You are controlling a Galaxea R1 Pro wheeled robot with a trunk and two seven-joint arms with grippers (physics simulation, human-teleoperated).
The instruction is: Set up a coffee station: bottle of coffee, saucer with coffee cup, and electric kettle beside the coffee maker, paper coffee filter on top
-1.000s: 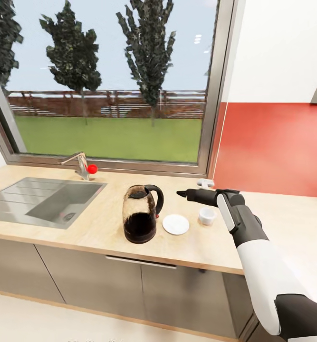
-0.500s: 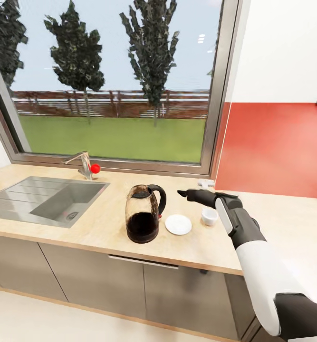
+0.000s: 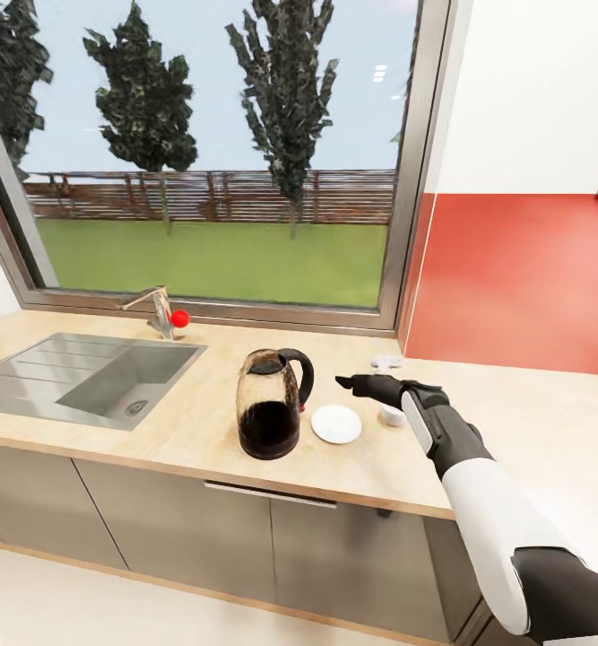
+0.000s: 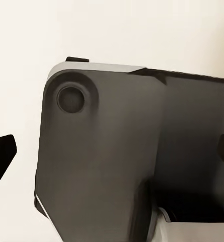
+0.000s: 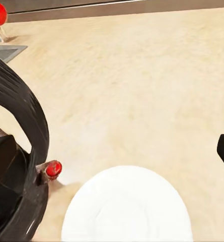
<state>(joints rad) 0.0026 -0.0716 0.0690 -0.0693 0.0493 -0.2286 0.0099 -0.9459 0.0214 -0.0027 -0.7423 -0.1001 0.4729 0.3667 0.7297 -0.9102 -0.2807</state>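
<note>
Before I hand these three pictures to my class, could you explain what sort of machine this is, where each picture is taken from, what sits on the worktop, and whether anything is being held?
This is a simulated two-armed wheeled robot in a kitchen. The wide picture comes from a camera on its head; the other two come from cameras near each gripper.

In the head view, its white-and-black right arm reaches over the long light wood-look countertop. The right gripper hovers above the small round white saucer, holding nothing. Whether its fingers are open I cannot tell.

Beside the saucer stands the clear glass kettle with a black handle. A small white cup peeps out behind the arm. Further along are a steel sink and a tap with a red knob.

The right wrist view looks down on the same saucer. The left wrist view shows a grey part of the robot's own body.
</note>
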